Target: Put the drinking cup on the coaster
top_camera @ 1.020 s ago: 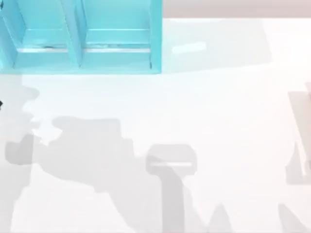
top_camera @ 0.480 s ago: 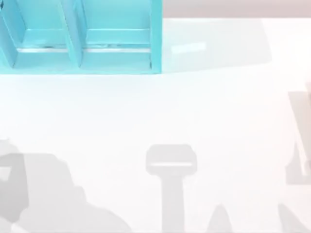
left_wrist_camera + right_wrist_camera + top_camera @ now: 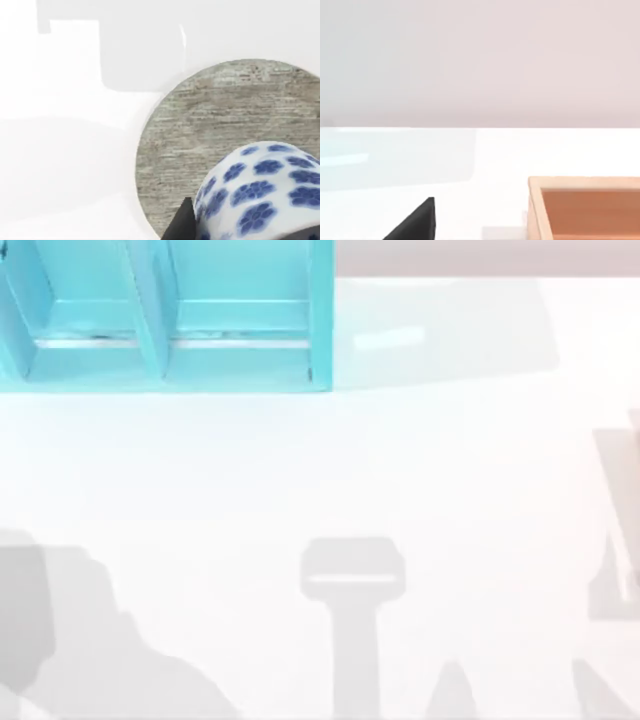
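The drinking cup (image 3: 260, 195), white with blue flower blotches, sits close in the left wrist view. My left gripper (image 3: 250, 231) is shut on it, and one black fingertip (image 3: 181, 224) presses against its side. Under and beyond the cup lies the coaster (image 3: 200, 135), a round grey wood-grain disc on the white table. The cup hangs over the coaster's near part; I cannot tell whether it touches the disc. A black part of my right gripper (image 3: 415, 222) juts into the right wrist view, over the bare white table.
A teal open shelf unit (image 3: 165, 315) stands at the table's back left. A light wooden box (image 3: 585, 210) sits near the right gripper. Grey arm shadows lie along the front left and the front of the table (image 3: 420, 470).
In the top view the left arm's shadow has slid from the middle left toward the front left corner. The dark speck at the left edge is gone. The right side is unchanged.
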Controlling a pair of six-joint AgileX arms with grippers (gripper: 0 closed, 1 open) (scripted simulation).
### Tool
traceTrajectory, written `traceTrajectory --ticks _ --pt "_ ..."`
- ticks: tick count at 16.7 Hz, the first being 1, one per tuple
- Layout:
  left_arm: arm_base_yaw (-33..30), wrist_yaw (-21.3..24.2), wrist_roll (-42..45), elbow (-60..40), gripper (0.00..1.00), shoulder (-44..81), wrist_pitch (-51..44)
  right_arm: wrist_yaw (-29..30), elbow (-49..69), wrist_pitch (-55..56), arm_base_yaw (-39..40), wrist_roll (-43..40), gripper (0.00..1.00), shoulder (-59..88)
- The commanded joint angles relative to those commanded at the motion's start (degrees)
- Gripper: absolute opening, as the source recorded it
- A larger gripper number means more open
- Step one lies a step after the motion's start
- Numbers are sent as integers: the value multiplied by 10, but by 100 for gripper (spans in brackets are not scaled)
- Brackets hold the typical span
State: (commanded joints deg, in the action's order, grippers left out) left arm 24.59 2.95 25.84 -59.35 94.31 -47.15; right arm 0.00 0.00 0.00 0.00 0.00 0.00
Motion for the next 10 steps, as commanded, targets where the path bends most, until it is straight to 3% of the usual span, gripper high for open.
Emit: traceTrajectory --ticks 3,8,10 --pt "-1 0 -1 36 0 26 55 0 0 0 0 0 100 0" --pt "-1 0 -1 42 0 31 63 0 0 0 0 0 100 0" --pt "-1 0 -1 42 15 31 63 0 0 0 0 0 100 0"
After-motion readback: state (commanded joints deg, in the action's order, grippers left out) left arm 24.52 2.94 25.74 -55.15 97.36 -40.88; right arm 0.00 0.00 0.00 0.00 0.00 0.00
